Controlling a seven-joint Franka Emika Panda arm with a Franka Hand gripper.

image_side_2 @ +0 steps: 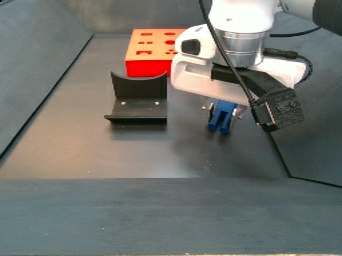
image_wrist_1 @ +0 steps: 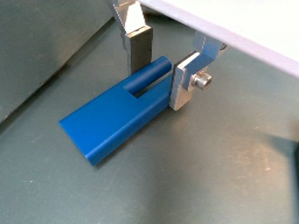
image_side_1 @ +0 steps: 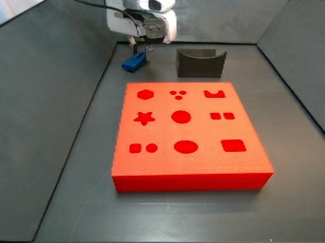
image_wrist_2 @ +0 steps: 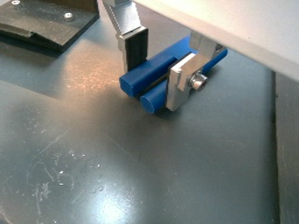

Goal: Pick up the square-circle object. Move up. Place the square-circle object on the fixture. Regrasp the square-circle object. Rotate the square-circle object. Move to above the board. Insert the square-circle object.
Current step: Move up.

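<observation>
The gripper (image_wrist_1: 162, 72) is straddling the square-circle object (image_wrist_1: 121, 116) lying on the floor, fingers closed on it. It should be lifting toward the fixture (image_side_1: 200, 63) at the block's three o'clock in a side view.

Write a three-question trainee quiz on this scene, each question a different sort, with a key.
1. True or false: the tool has its fingers on either side of the square-circle object, which lies on the floor.
2. Multiple choice: where is the fixture? A) on top of the board B) on the floor beyond the board, holding nothing C) between the tool's fingers
3. Fill in: in the side views, the square-circle object's colour is ____.

Key:
1. True; in both wrist views a finger stands on each side of the block.
2. B.
3. Blue.
</observation>
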